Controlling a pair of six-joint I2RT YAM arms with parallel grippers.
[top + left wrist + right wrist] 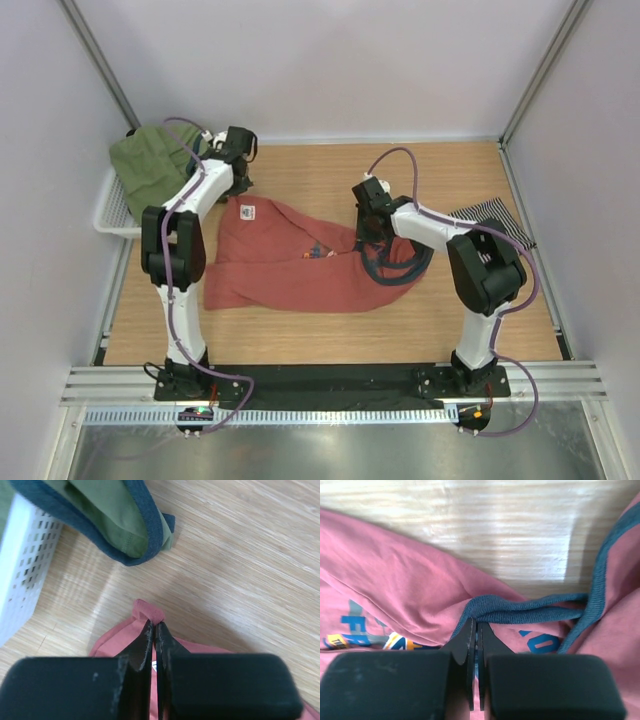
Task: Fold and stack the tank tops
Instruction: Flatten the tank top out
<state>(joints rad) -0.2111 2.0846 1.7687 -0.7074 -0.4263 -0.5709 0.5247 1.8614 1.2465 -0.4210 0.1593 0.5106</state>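
The salmon-red tank top (290,265) lies spread and rumpled across the middle of the table, its dark teal trim (400,270) bunched at the right. My left gripper (240,190) is shut on its far-left hem corner (148,611). My right gripper (362,240) is shut on the teal trim (520,607) at the top's right end; printed lettering (355,630) shows beside the fingers. The striped tank top (495,220) lies folded at the right edge of the table, behind the right arm.
A white basket (112,210) stands at the far left with an olive-green garment (150,160) draped over it; its blue-trimmed edge (130,520) hangs close to my left gripper. Walls close the table on three sides.
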